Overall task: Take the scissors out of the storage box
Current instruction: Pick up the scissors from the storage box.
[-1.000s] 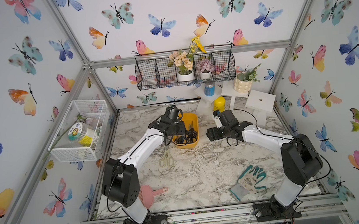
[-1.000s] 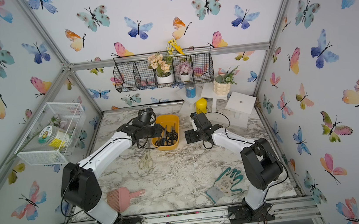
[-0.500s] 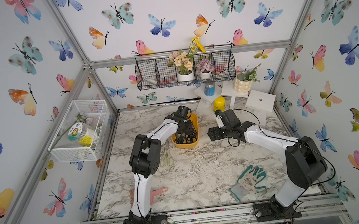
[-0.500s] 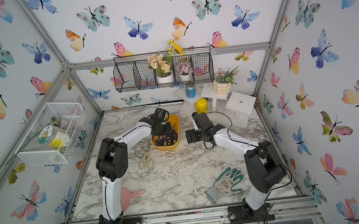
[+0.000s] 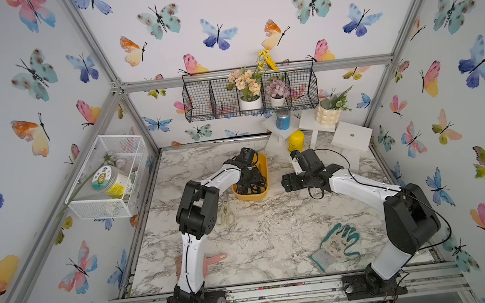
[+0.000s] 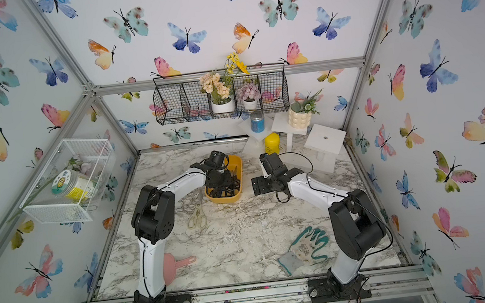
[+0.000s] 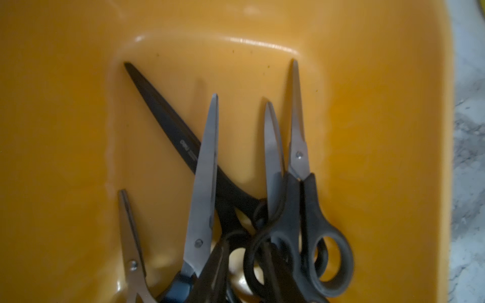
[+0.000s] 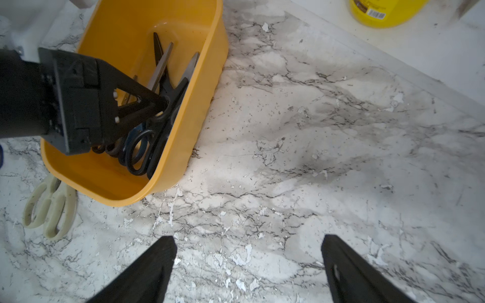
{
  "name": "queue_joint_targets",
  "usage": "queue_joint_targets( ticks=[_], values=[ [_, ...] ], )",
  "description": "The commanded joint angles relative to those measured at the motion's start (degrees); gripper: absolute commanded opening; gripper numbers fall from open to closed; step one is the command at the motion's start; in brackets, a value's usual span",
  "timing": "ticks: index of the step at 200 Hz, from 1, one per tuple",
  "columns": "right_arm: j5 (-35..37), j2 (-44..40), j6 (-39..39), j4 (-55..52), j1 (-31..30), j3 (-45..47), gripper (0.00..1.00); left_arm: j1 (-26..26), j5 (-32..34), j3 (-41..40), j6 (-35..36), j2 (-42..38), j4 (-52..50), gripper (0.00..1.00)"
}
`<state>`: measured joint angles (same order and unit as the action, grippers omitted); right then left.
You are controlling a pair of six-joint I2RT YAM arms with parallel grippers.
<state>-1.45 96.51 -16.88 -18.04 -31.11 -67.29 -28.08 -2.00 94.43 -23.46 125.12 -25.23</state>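
Since a second back, my left arm [image 5: 207, 180] had leaned forward and dipped the gripper down into the storage box [image 5: 250, 197]; before that its elbow stood higher and further back, with the gripper at the box's left edge. My right arm [image 5: 361, 185] had barely shifted. The cream-handled scissors [image 5: 225, 214] had not moved.

Marble table [image 5: 274, 232]: the box stood toward the far middle, yellow-orange and open-topped, between my two wrists.

My left gripper [image 8: 160, 103] reached down inside the box, its fingers buried among the black handle loops. The tips looked drawn close together, but I could not tell whether they clamped a handle or only touched it.

My right gripper [image 8: 248, 237] hovered over bare marble just beside the box, fingers spread wide and holding nothing.

Five pairs lay in the box, handles heaped at the near end and blades pointing to the far end.
- The black-bladed pair [image 7: 168, 120] lay slantwise on the bottom.
- The blue-handled pair [image 7: 203, 170] crossed over it.
- A short black-handled pair [image 7: 299, 136] lay along the wall on my right arm's side.
- Another black-handled pair [image 7: 273, 147] pressed against it.
- A small pair [image 7: 128, 236] lay at the other edge of the heap.

The cream-handled scissors lay out on the table, just beside the box's near left corner, handles toward me.
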Motion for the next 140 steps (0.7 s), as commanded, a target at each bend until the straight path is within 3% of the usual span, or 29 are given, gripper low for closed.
queue_joint_targets(
  ticks=[1,78,140],
  values=[
    [1.23,1.30,0.71,-1.47,-0.26,-2.03,0.93,0.39,-2.68,-1.09,0.39,1.77,0.96,0.24],
    [1.32,2.20,0.80,-2.26,-0.26,-3.16,0.93,1.00,-7.70,0.36,1.25,4.14,3.09,0.00],
    [2.18,0.65,0.45,-2.00,-0.26,-1.44,0.93,1.22,-11.30,2.41,4.16,-0.01,3.06,0.00]
  ],
)
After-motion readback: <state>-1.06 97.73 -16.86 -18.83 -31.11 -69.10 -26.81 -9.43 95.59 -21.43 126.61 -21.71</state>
